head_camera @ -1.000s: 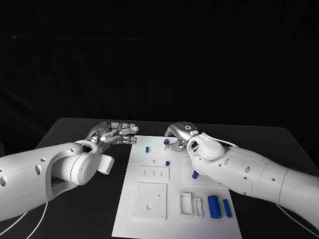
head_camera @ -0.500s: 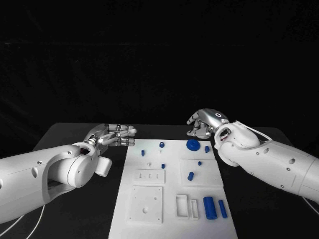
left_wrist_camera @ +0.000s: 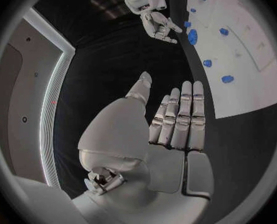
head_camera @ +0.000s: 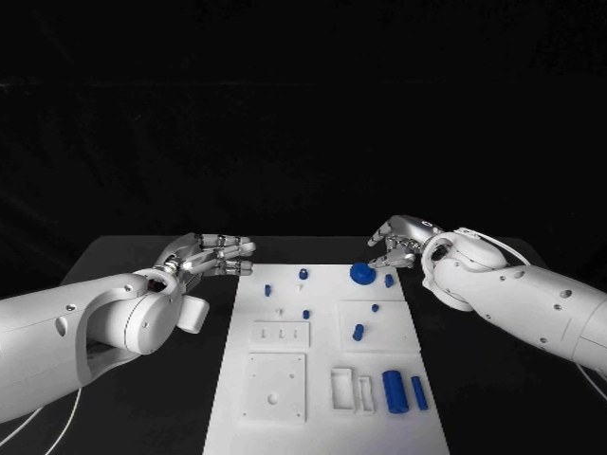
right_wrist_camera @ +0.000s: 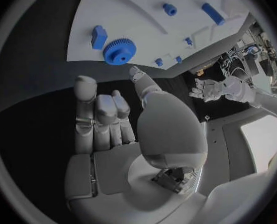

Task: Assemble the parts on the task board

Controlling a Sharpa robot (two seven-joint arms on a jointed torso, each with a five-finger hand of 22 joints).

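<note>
Head view, black table (head_camera: 139, 251) with the white task board (head_camera: 324, 379) running down the centre of the frame.

Left hand (head_camera: 211, 254) sits left of centre, just off the board's upper left corner, over bare table. Fingers (left_wrist_camera: 178, 117) lie straight and pressed side by side, thumb set apart; nothing in the hand.

Right hand (head_camera: 402, 237) sits right of centre, just past the board's upper right corner. Fingers (right_wrist_camera: 101, 117) curl loosely toward the palm, close together, thumb standing apart; nothing held. Fingertips hang near the blue gear (head_camera: 364, 274), whether they touch it I cannot tell.

Parts on the board: the gear at the upper right of the board; a small blue peg (head_camera: 303, 274) upper middle, another (head_camera: 268, 287) nearer the left edge; a tiny one (head_camera: 305, 314) below them. Right of centre, a short blue piece (head_camera: 358, 332) lies on a raised white panel, with a smaller piece (head_camera: 375, 307) above it. At the lower right of the board, a thick blue cylinder (head_camera: 395, 391) and a thin blue rod (head_camera: 417, 392) lie side by side, just right of two white rectangular frames (head_camera: 346, 390).
</note>
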